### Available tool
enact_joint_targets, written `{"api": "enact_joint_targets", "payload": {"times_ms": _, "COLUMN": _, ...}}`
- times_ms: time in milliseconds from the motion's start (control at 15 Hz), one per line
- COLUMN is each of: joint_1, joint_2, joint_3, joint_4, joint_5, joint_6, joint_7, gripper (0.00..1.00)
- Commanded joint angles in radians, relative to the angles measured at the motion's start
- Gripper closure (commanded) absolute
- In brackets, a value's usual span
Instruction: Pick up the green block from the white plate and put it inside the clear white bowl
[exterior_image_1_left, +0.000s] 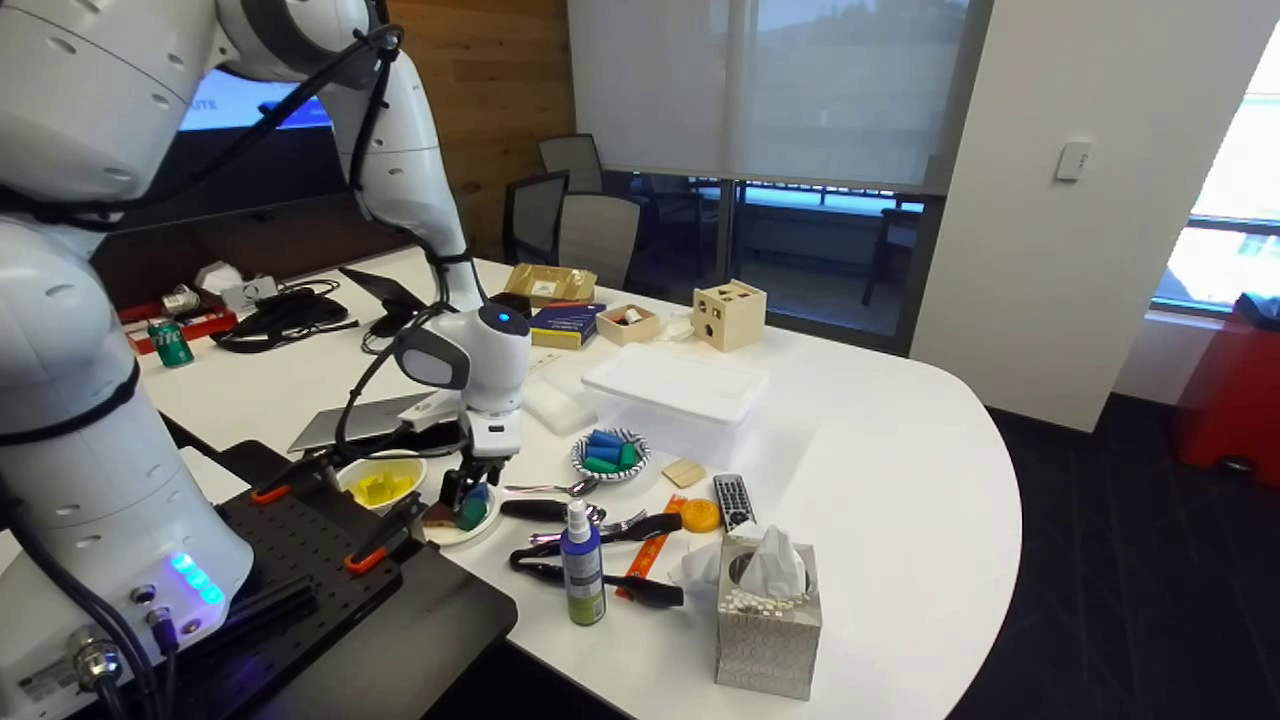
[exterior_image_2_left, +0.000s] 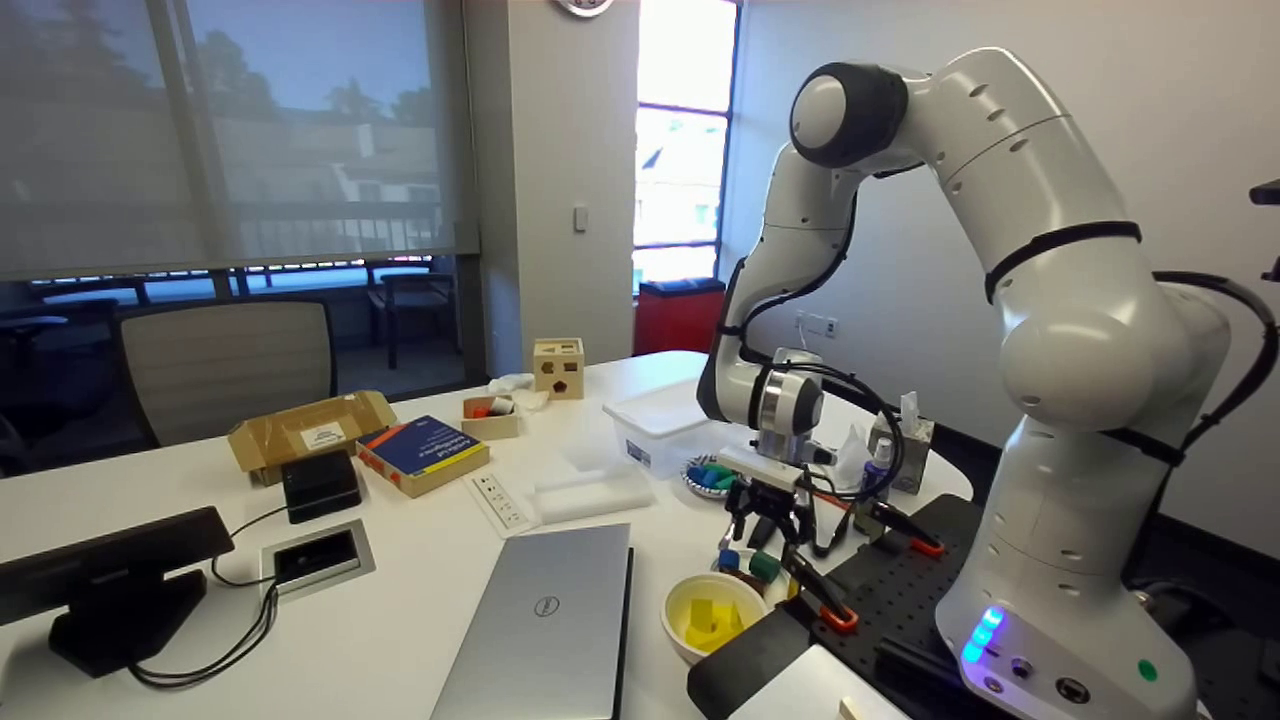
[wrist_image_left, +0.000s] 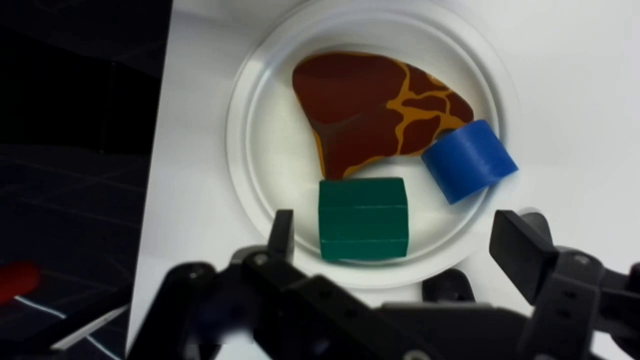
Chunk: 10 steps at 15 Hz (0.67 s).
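Observation:
The green block (wrist_image_left: 364, 220) lies near the rim of the white plate (wrist_image_left: 238, 135), beside a brown toy steak (wrist_image_left: 360, 95) and a blue block (wrist_image_left: 469, 161). It shows in both exterior views (exterior_image_1_left: 472, 513) (exterior_image_2_left: 764, 567). The whitish bowl (exterior_image_2_left: 688, 594), holding yellow blocks, stands beside the plate and also shows in an exterior view (exterior_image_1_left: 402, 464). My gripper (wrist_image_left: 392, 232) is open and empty, above the plate, in an exterior view (exterior_image_2_left: 770, 532). In the wrist view the green block appears between the fingers, closer to the left one, with gaps on both sides.
A patterned bowl (exterior_image_1_left: 582, 468) with blue and green blocks stands nearby. Utensils, black-handled tools (exterior_image_1_left: 640, 590) and a spray bottle (exterior_image_1_left: 583, 570) lie or stand past the plate. A closed laptop (exterior_image_2_left: 550, 620), a lidded plastic box (exterior_image_1_left: 675, 380) and orange-handled clamps (exterior_image_2_left: 838, 620) are around.

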Motion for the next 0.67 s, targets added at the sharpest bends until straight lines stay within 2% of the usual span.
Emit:
{"api": "enact_joint_targets", "payload": {"times_ms": 0, "joint_1": -0.012, "joint_2": 0.03, "joint_3": 0.021, "joint_4": 0.024, "joint_5": 0.028, "joint_6": 0.036, "joint_7": -0.023, "gripper": 0.0}}
{"api": "enact_joint_targets", "payload": {"times_ms": 267, "joint_1": -0.001, "joint_2": 0.054, "joint_3": 0.017, "joint_4": 0.034, "joint_5": 0.018, "joint_6": 0.034, "joint_7": -0.002, "gripper": 0.0}}
{"api": "enact_joint_targets", "payload": {"times_ms": 333, "joint_1": 0.002, "joint_2": 0.059, "joint_3": 0.015, "joint_4": 0.035, "joint_5": 0.016, "joint_6": 0.035, "joint_7": 0.0, "gripper": 0.25}}
{"api": "enact_joint_targets", "payload": {"times_ms": 400, "joint_1": 0.007, "joint_2": 0.06, "joint_3": 0.012, "joint_4": 0.032, "joint_5": 0.014, "joint_6": 0.039, "joint_7": 0.006, "gripper": 0.28}}
{"api": "enact_joint_targets", "payload": {"times_ms": 600, "joint_1": 0.01, "joint_2": 0.056, "joint_3": 0.01, "joint_4": 0.028, "joint_5": 0.014, "joint_6": 0.049, "joint_7": 0.009, "gripper": 0.51}}
